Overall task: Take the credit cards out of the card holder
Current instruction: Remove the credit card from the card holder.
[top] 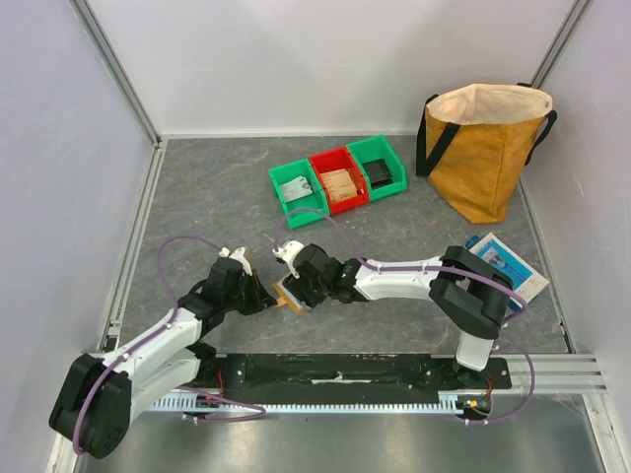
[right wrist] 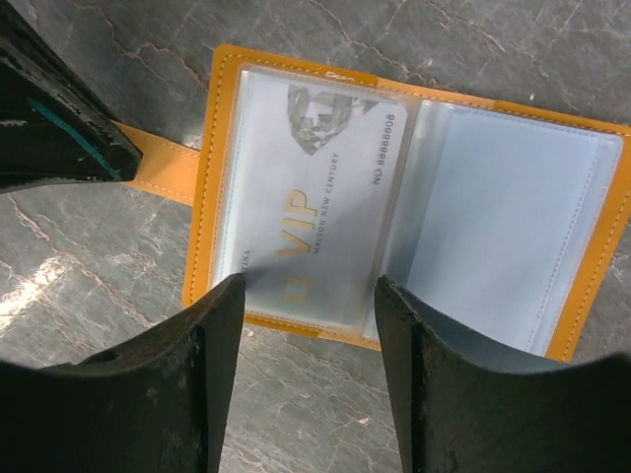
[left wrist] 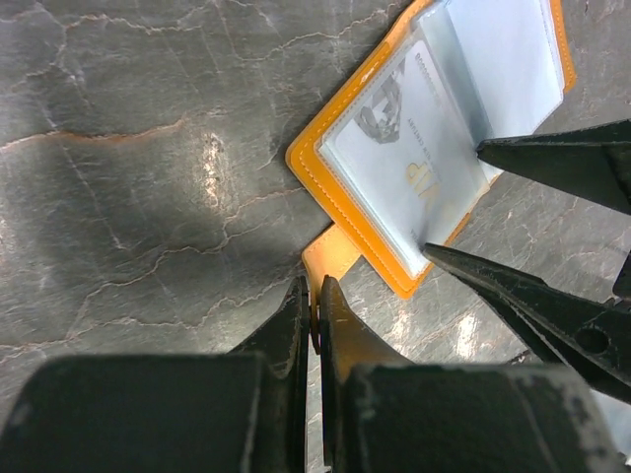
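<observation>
Top external view: the grey bench [top: 217, 197] carries a big mustard bag [top: 488, 158] at the far right, a row of three bins [top: 320, 161] at the back and a blue-and-white box [top: 508, 266] beside the right arm [top: 414, 276], all well apart from the work. The card holder [right wrist: 205, 217] lies opened flat near the front, between the two arms, sleeves facing up. I take that to be so the cards can be reached from above. The left jaws are clenched on its tan strap [left wrist: 330, 258], just beside the holder's edge, which looks like an anchor against dragging. The right jaws stand released and parted over the near end of the pale credit card [right wrist: 315, 207], which sits inside its clear sleeve. Whether their tips touch the plastic, I cannot tell.
</observation>
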You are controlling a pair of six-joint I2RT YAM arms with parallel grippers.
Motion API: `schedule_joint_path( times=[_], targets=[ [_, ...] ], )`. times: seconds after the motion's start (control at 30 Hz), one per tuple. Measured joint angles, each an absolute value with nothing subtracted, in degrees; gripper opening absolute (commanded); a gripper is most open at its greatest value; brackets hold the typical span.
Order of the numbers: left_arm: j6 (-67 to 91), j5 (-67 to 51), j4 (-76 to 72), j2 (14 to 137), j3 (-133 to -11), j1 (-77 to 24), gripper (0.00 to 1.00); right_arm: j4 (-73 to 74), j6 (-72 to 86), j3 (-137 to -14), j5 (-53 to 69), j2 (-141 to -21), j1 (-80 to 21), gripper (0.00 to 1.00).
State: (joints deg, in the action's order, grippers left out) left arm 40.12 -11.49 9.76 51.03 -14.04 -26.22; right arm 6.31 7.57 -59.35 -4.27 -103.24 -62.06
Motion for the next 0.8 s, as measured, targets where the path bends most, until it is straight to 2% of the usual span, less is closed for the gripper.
schedule_joint_path(
  times=[0.17,0.57,0.7,0.77,0.8],
  targets=[
    [40.12,-11.51,9.58,52.21,-14.35,-26.22,0.02,6.28,8.32,-59.33,-3.36,-103.35,-62.5,0.68],
    [40.1,-11.49,9.37,53.12,-15.18,-26.22,0.07,8.1,13.87,-59.11,-6.15,-102.87,-64.88,0.5],
    [40.1,-11.49,9.5,53.08,-15.59,-26.22,0.11,8.34,15.9,-57.98,-6.24,-100.9,-65.14,0.51],
    [40.1,-11.49,9.91,53.01,-16.14,-26.24,0.12,8.21,16.71,-57.52,-6.15,-99.7,-65.12,0.55],
    [40.1,-11.49,10.07,52.84,-16.38,-26.22,0.12,8.16,17.08,-57.34,-6.26,-99.04,-65.1,0.6]
  ],
)
